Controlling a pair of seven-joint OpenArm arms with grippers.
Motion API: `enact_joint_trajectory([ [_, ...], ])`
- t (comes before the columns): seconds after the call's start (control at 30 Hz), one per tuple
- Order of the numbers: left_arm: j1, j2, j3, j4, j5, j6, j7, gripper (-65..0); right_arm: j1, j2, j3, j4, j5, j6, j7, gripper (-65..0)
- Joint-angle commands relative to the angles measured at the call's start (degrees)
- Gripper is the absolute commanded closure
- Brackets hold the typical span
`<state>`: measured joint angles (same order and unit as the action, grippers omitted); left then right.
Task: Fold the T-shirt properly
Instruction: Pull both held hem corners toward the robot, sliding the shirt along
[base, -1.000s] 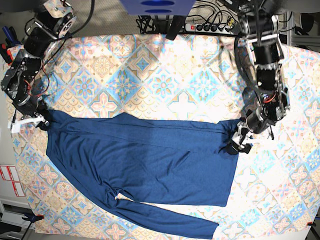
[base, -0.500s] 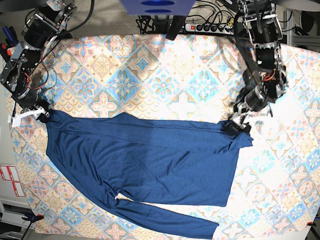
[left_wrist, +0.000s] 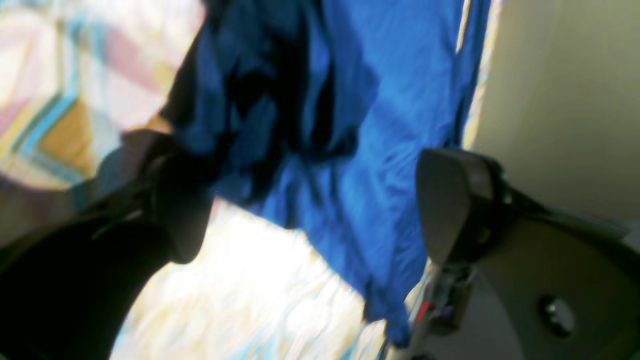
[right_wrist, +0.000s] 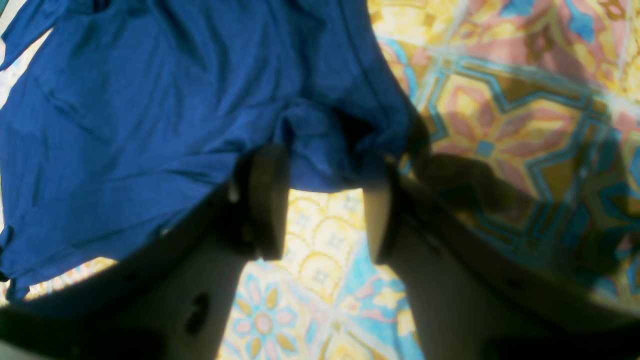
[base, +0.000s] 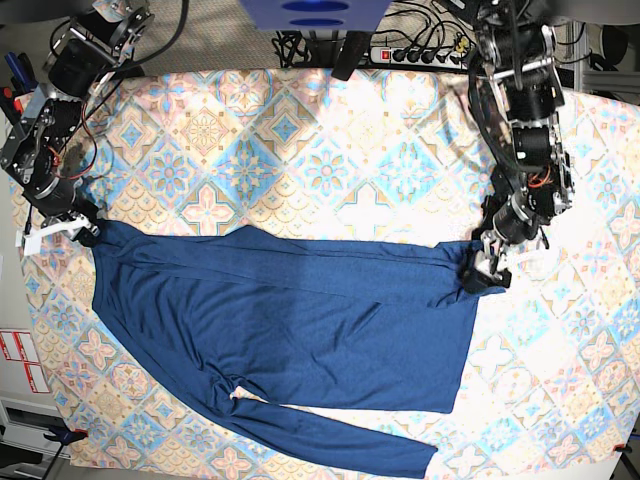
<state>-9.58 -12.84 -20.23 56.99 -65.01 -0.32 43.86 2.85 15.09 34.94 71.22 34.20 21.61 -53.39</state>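
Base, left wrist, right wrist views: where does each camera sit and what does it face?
Base: overhead, looking down on the pastel tile-patterned tablecloth and the dark navy-blue long-sleeved knit T-shirt; both arms show, left gripper at that view's right, right gripper at its left.
Left wrist: on the left arm, looking past its two dark, spread fingers at a bunched shirt edge.
Right wrist: on the right arm, looking between its fingers at shirt fabric gathered at the tips.
Shared: all three show the shirt on the tablecloth.
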Motion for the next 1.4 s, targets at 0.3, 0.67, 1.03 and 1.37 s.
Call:
enact_joint_trajectory([
  [0.3,-5.3,-0.4,7.5,-4.8,0.4,0.4,-4.1,-50.9,1.0,1.0,0.2,1.1,0.9,0.4,0.9,-20.4],
  [0.67,-6.5,-0.4,8.3,-4.8,0.4,0.7,-4.1,0.0,0.9,0.9,4.1,1.1,1.0,0.4,-5.0,-23.3],
  [1.03,-6.1,-0.5,8.3,-4.8,0.4,0.7,-4.1,0.0,5.8,-0.1,7.8,-6.7,1.0,0.4,-6.4,-27.4],
  [1.37,-6.0,-0.7,8.3,-4.8,0.4,0.7,-4.1,0.0,8.7,-1.3,7.7,-14.0,1.0,0.4,-4.7,-27.4],
])
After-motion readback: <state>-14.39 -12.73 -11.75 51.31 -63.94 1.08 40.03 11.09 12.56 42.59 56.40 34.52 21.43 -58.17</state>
